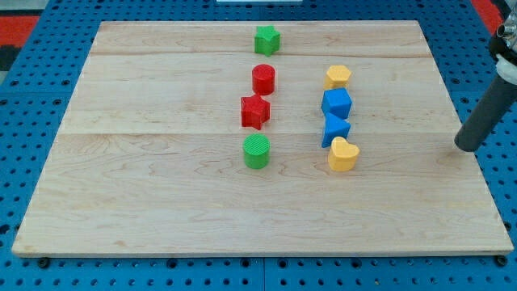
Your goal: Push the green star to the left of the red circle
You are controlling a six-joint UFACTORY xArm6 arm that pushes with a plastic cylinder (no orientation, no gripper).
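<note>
The green star [266, 40] lies near the board's top edge, just right of centre. The red circle [263, 79] sits below it, slightly to the left. My tip [464, 148] rests on the board near its right edge, far to the right of and below both blocks, touching nothing.
A red star [254, 111] and a green circle [257, 151] lie below the red circle. To the right, a column: a yellow block [338, 77], a blue cube [337, 103], a blue block [334, 129], a yellow heart [342, 154]. The wooden board [161, 178] lies on a blue pegboard.
</note>
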